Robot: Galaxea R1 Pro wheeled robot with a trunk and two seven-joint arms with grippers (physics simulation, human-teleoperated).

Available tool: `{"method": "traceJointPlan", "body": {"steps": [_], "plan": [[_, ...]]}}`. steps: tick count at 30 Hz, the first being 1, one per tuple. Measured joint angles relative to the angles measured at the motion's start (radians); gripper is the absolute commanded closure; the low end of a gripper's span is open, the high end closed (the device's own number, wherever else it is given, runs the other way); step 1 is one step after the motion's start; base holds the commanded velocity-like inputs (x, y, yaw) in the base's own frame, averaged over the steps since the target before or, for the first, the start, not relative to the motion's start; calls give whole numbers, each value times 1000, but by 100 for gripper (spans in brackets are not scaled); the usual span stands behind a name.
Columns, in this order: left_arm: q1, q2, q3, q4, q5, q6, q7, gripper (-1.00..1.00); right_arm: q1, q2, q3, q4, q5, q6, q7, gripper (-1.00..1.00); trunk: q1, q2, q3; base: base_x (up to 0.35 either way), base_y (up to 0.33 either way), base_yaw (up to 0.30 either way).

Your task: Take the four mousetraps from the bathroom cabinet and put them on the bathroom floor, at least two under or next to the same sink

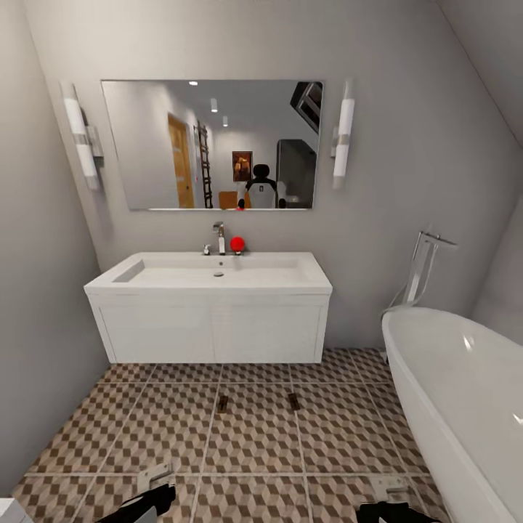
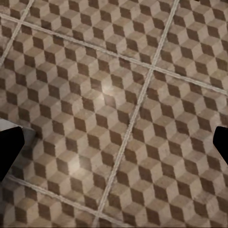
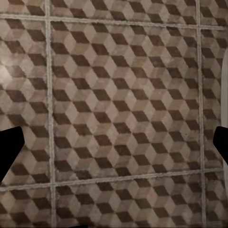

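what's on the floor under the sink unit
Two mousetraps lie on the bathroom floor just in front of the sink vanity. The strip directly beneath its base is shadowed, so anything there cannot be seen.

Open bathroom floor [image 1: 145, 436] is left ahead, interrupted by two mousetraps [image 1: 222, 403] lying just before the white sink cabinet [image 1: 211, 330]. Passage beneath that cabinet is limited to a low gap. The right side is blocked by the bathtub [image 1: 457, 385], the left by the wall [image 1: 36, 327].
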Motion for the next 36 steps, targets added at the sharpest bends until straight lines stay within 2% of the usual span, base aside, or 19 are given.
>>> {"method": "traceJointPlan", "body": {"steps": [18, 36], "plan": [[114, -3, 0, 1, 0, -2, 0, -100, 123, -6, 0, 0, -1, -23, 2, -100, -69, 126, 56, 0, 0, 0], [190, -7, 0, 1, 1, -2, 0, -100, 188, -5, 0, 1, -3, -24, 4, -100, -138, 252, 113, 0, 0, 0]]}}
